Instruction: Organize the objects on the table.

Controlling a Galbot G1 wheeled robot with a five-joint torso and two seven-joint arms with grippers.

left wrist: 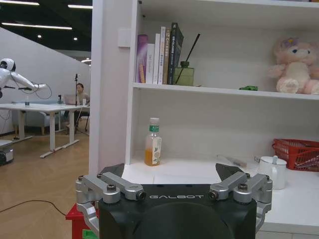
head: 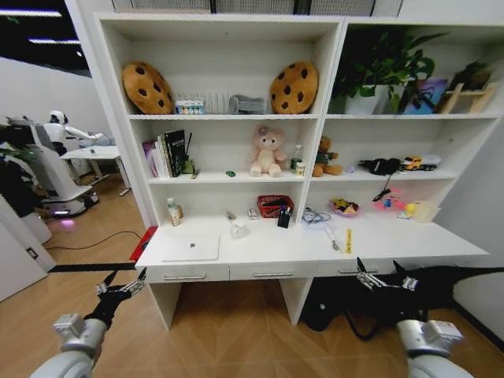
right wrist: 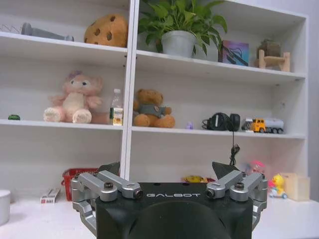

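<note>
My left gripper (head: 120, 288) hangs low in front of the long white desk with three shallow drawers (head: 315, 253), off its left corner, fingers spread wide around nothing; in the left wrist view the same black claw (left wrist: 169, 175) gapes open toward the desk's near edge. My right gripper (head: 383, 279) sits just as low in front of the right half of the desk, jaws also splayed wide and empty, and its wrist camera shows the open claw (right wrist: 168, 173) facing the shelving. Moving outward onto the desktop: the thin silver laptop (head: 190, 247) lies closed and flat at the left end, near the front edge. Behind it stands a clear bottle of orange drink (head: 173, 211) against the back wall. Toward the middle, the small black pen cup (head: 283, 216) stands upright just beside a red mesh basket (head: 274, 205). Higher up, the tiny green toy car (head: 230, 173) rests on the shelf between a row of upright books (head: 165, 154) and a pink plush bear (head: 268, 151).
</note>
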